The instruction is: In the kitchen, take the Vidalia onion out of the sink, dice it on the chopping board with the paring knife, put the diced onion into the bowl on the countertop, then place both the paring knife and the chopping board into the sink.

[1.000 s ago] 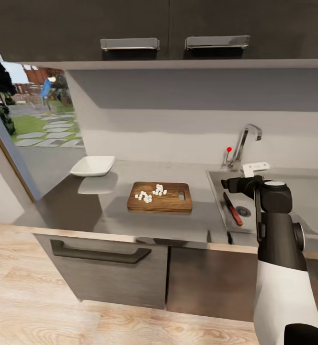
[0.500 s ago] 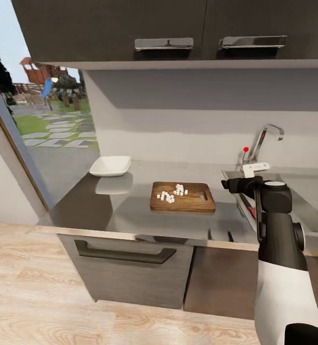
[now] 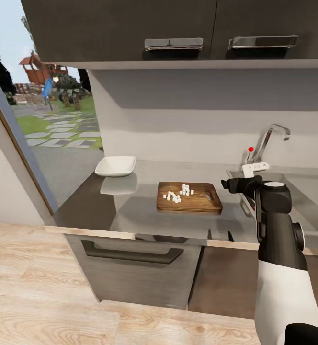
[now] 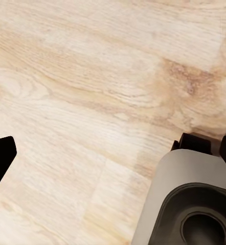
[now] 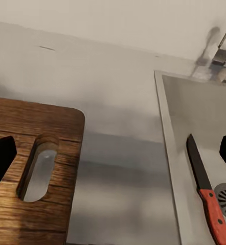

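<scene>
Paring knife in sink, beneath right tool.

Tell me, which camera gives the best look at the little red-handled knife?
The right wrist view: the paring knife lies in the sink, dark blade and red handle both plain. In the head view the right arm covers that part of the basin. The left wrist view looks at wooden floor.

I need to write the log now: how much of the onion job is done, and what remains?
Done: the onion is diced, white cubes lying on the chopping board, and the paring knife lies in the sink. In hand: nothing; the right gripper is open, over the countertop. Left: cubes into the empty bowl, then board into sink.
</scene>
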Motion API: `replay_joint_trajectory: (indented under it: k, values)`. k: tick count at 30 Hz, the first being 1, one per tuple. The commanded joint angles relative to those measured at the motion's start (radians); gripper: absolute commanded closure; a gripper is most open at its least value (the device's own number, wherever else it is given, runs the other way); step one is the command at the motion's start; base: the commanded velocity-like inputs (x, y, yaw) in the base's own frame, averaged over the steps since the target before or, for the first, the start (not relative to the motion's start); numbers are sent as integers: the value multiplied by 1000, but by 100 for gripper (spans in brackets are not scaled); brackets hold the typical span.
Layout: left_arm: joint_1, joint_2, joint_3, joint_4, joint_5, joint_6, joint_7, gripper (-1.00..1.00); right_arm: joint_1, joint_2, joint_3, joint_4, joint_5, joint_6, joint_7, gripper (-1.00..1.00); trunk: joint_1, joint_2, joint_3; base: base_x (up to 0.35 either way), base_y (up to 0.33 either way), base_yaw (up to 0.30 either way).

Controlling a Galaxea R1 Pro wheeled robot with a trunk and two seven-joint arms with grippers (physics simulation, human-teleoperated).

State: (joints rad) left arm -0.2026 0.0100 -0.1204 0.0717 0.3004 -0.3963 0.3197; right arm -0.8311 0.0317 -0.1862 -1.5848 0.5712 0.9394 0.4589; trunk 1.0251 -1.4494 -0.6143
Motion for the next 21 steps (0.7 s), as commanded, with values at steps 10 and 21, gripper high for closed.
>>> replay_joint_trajectory:
  k: [10,21]
  values:
    - [-1,-1,-11,3,5,-10,-2,-100,0,5,-54,182,10,-138,2,-100,0,-1,-1,73,61,0]
    - [-1,1,-11,5,5,-10,-2,-100,0,0,-82,190,10,-143,3,-100,0,-1,-1,126,103,0]
